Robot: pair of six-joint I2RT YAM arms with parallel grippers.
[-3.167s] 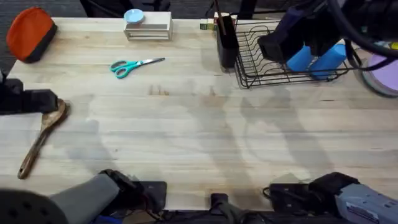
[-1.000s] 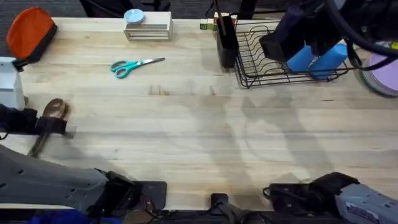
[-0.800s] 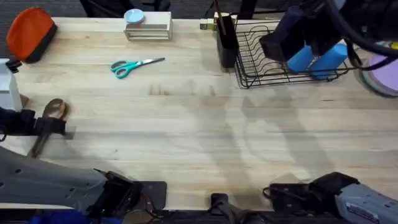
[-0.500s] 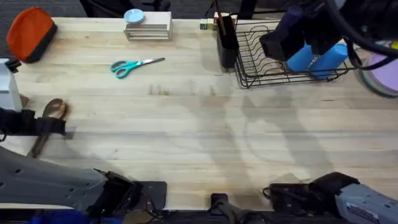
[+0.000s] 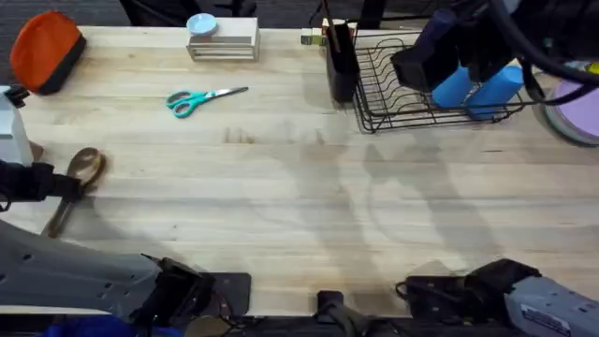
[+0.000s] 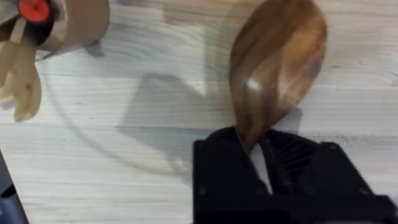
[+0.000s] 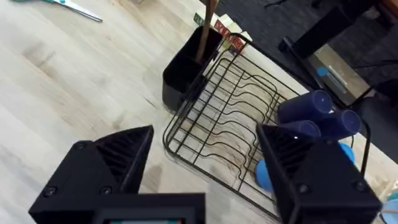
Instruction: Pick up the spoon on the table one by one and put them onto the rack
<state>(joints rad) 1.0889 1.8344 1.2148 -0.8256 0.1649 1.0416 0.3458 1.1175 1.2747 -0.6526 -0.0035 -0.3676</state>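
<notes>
One wooden spoon [image 5: 84, 166] lies on the table [image 5: 281, 197] at the far left, its handle running toward the front edge. My left gripper [image 5: 67, 184] is shut on its neck just below the bowl. In the left wrist view the brown bowl of the spoon [image 6: 280, 62] juts out past the black fingers [image 6: 224, 174]. Another brown spoon handle [image 7: 208, 25] stands in the black utensil holder [image 7: 183, 74] on the side of the rack [image 7: 230, 137]. My right gripper [image 5: 423, 65] hovers over the rack [image 5: 393, 94], open and holding nothing.
Teal scissors [image 5: 201, 98] lie at the back left of centre, behind them a white box [image 5: 222, 42] with a small light-blue bowl on it. An orange pouch [image 5: 42, 47] sits in the far-left corner. Blue cups [image 5: 477, 86] lie in the rack; a purple thing [image 5: 580, 108] is at the right edge.
The left arm has come down over the spoon and its fingers have closed on the neck. The spoon's bowl has shifted slightly. The right arm has stayed still.
</notes>
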